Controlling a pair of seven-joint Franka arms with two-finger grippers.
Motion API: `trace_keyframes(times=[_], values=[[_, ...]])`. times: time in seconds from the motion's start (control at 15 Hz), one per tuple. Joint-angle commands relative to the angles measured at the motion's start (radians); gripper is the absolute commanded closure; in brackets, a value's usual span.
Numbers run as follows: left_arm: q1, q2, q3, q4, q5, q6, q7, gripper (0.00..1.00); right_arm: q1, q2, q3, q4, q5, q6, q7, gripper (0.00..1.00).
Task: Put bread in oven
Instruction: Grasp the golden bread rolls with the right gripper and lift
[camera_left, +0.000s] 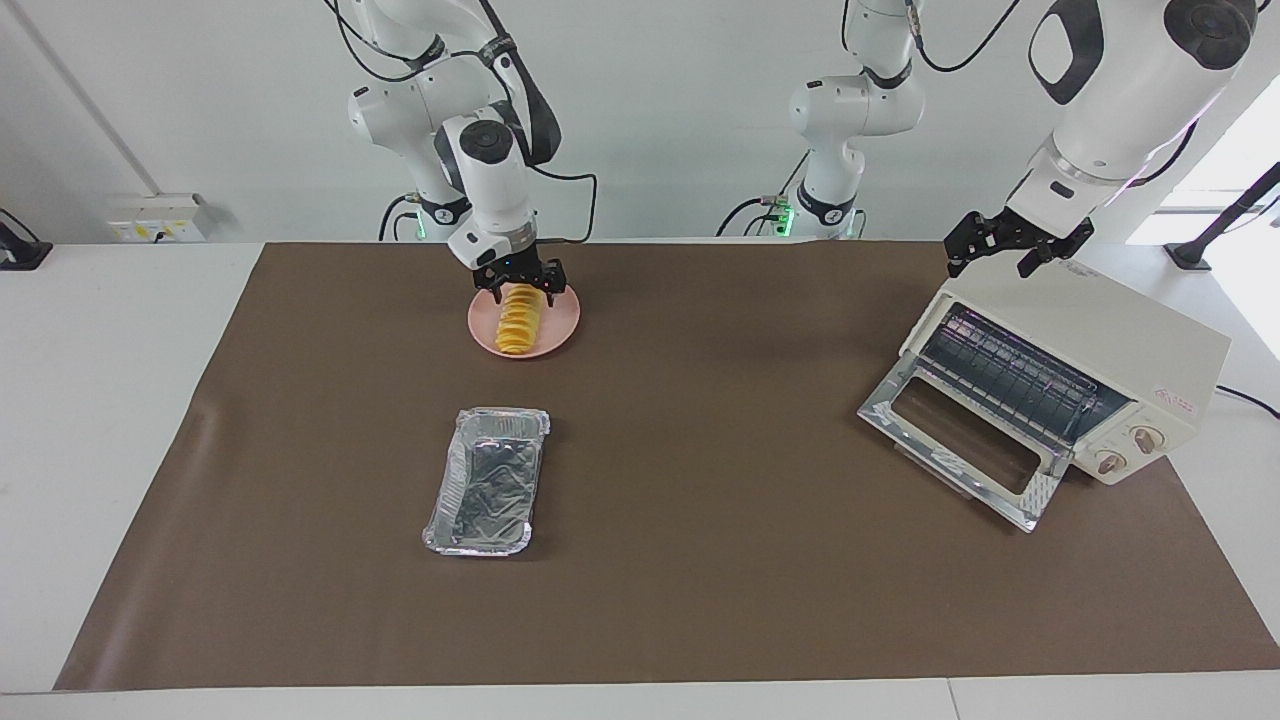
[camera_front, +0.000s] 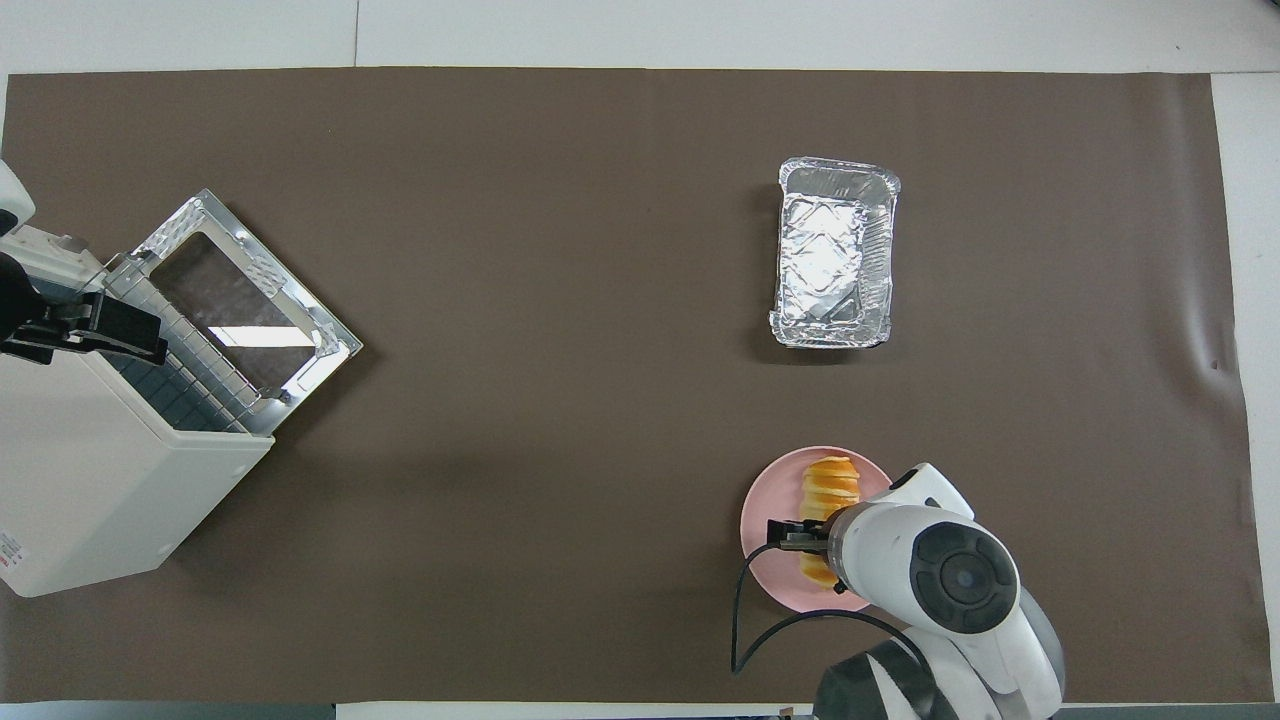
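Facing view: right gripper (camera_left: 520, 285) fingers straddling bread (camera_left: 517, 320) on pink plate (camera_left: 560, 335), closure unclear.
Left gripper (camera_left: 1012, 245): over oven (camera_left: 1150, 345), at 3 o'clock; fingers open.
Risk: off-centre pinch could tip loaf.

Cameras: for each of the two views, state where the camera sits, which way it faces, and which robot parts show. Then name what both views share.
Facing view: high, across the table, facing the robots; both arms show, the right gripper at the bread, the left gripper over the oven.
Overhead view: above the robots' end, looking steeply down; the right arm's wrist and part of the left gripper show.
Shared: bread, pink plate, foil tray, oven.
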Motion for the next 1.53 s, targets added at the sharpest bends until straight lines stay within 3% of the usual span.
trace_keyframes(times=[0.0,0.27,0.47,0.53,0.66,0.73,0.86,0.93,1.0,1.26,1.46], values=[[0.003,-0.02,-0.001,-0.012,0.007,0.001,-0.002,0.0,-0.003,-0.004,-0.001,-0.021,0.005,0.024,-0.037,0.0],[0.003,-0.02,0.0,-0.012,0.007,0.001,-0.002,0.0,-0.008,0.057,-0.001,-0.069,0.005,0.168,-0.04,0.0],[0.003,-0.02,0.0,-0.012,0.007,0.001,-0.002,0.0,-0.011,0.06,-0.001,-0.067,0.005,0.17,-0.051,0.0],[0.003,-0.02,0.0,-0.012,0.007,0.001,-0.002,0.0,-0.01,0.062,-0.001,-0.066,0.005,0.17,-0.048,0.08],[0.003,-0.02,0.0,-0.012,0.007,0.003,-0.002,0.0,-0.013,0.065,-0.002,-0.058,0.005,0.167,-0.047,0.64],[0.003,-0.02,0.0,-0.012,0.007,0.001,-0.002,0.0,-0.013,0.069,-0.001,-0.049,0.005,0.164,-0.045,0.78],[0.003,-0.02,0.0,-0.012,0.007,0.001,-0.002,0.0,-0.013,0.082,-0.001,-0.005,0.005,0.11,-0.047,0.81],[0.003,-0.02,0.0,-0.012,0.007,0.001,-0.002,0.0,-0.013,0.088,-0.001,0.028,0.005,0.072,-0.047,0.89],[0.003,-0.02,0.0,-0.012,0.007,0.001,-0.002,0.0,-0.013,0.098,-0.001,0.054,0.005,0.049,-0.048,0.92],[0.003,-0.02,0.0,-0.012,0.007,0.001,-0.002,0.0,-0.016,0.105,-0.004,0.179,0.005,-0.081,-0.05,0.92],[0.003,-0.02,-0.001,-0.012,0.007,0.001,-0.002,0.0,-0.071,0.105,-0.01,0.374,0.005,-0.259,-0.059,0.92]])
